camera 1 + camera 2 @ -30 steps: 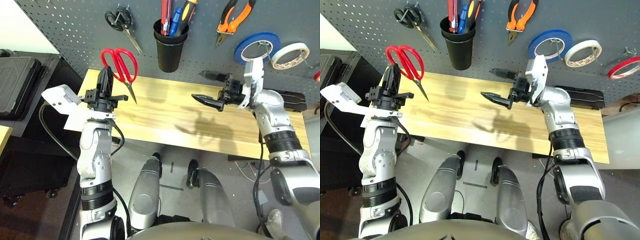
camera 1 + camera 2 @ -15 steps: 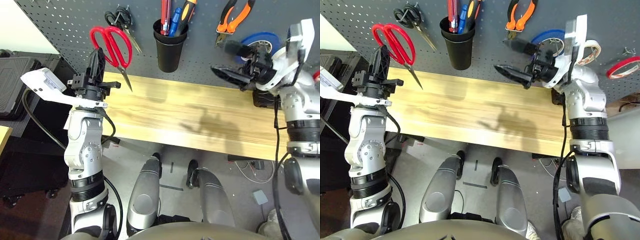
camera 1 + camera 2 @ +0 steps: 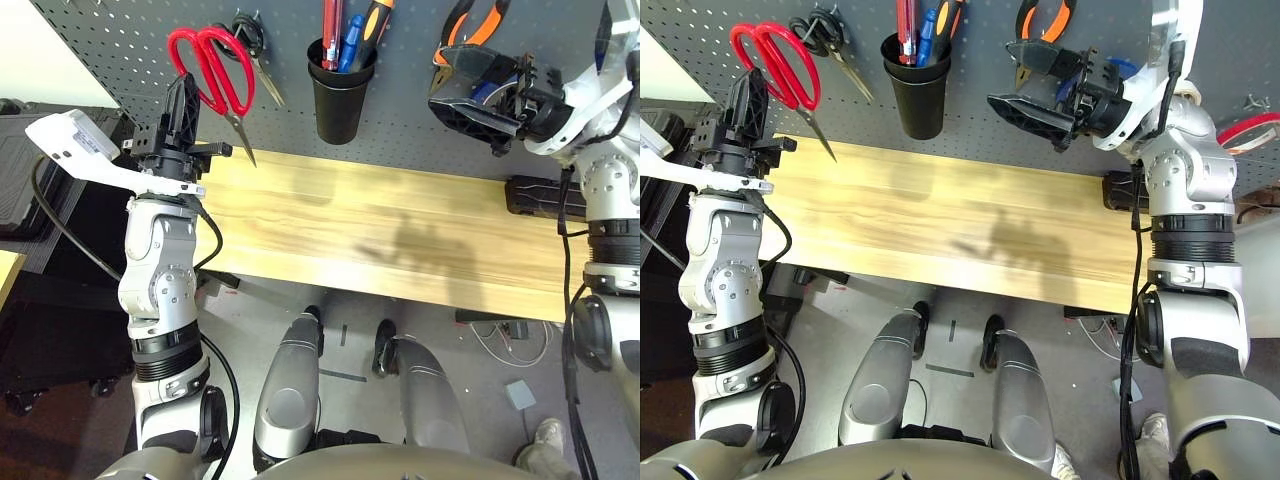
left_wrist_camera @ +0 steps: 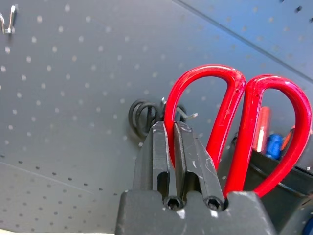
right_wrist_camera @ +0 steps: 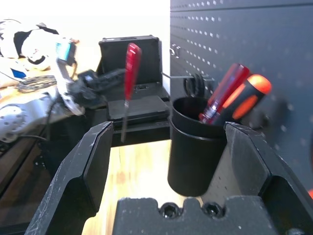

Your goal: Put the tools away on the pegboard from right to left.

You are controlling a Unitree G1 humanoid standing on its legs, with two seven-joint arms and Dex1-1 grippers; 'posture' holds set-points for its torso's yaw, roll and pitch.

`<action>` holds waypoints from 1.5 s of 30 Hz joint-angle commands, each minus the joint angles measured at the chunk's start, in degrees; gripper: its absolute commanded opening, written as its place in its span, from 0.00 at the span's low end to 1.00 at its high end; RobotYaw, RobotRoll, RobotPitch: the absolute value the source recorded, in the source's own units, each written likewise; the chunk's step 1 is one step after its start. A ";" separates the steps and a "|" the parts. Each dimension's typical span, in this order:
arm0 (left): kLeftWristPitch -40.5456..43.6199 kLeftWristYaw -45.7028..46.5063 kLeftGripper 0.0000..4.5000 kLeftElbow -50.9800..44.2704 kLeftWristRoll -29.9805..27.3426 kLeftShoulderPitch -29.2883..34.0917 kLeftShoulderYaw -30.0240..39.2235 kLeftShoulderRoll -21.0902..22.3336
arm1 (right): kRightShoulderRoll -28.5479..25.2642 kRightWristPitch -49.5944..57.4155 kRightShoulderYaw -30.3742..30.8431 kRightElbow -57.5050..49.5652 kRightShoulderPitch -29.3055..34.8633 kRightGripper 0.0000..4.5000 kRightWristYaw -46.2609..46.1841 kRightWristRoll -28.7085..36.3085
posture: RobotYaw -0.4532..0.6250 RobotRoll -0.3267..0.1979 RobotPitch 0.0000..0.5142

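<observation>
a grey pegboard (image 3: 150,40) rises behind a wooden table (image 3: 380,235). the left gripper (image 3: 183,95) is clenched on the red scissors (image 3: 212,70), raised against the board. the right gripper (image 3: 470,85) hangs spread wide and empty near the pliers (image 3: 470,25).

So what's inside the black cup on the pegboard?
The black cup holds a slim red-handled screwdriver, a blue-handled tool and an orange-and-black handle. Their tips are hidden inside the cup.

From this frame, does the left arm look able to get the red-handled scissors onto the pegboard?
Probably yes. The left gripper is shut on the red-handled scissors, raised in front of the pegboard beside the hanging black-handled scissors. Nothing stands between them; which hook is free I cannot tell.
</observation>
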 commanded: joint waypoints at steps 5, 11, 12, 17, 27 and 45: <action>-0.87 -0.39 0.00 6.06 2.05 -3.51 -0.22 0.65 | 1.41 0.27 0.99 -2.51 0.58 1.00 -0.93 -0.11 | 0.70 0.62 0.51; -2.45 -0.03 0.00 12.39 4.40 -6.89 0.62 1.58 | 2.49 -0.90 1.79 -2.59 0.74 1.00 -1.28 -0.98 | 0.70 0.62 0.52; -2.65 0.08 0.00 13.16 4.69 -7.28 0.79 1.65 | 2.62 -0.90 1.88 -2.77 0.82 1.00 -1.32 -0.99 | 0.69 0.62 0.52; -4.25 0.35 0.00 16.73 5.74 -9.22 2.10 2.25 | 3.33 -0.78 2.46 -3.57 1.44 1.00 -1.46 -0.91 | 0.69 0.62 0.52; -6.45 0.38 0.00 25.79 8.41 -13.07 2.35 2.83 | 4.00 -1.33 3.16 -3.34 1.73 1.00 -1.21 -1.43 | 0.70 0.62 0.53; -15.36 -1.76 0.00 49.41 14.77 -23.64 0.83 4.44 | 5.14 -3.11 3.86 -3.24 2.68 1.00 -2.07 -2.36 | 0.69 0.62 0.52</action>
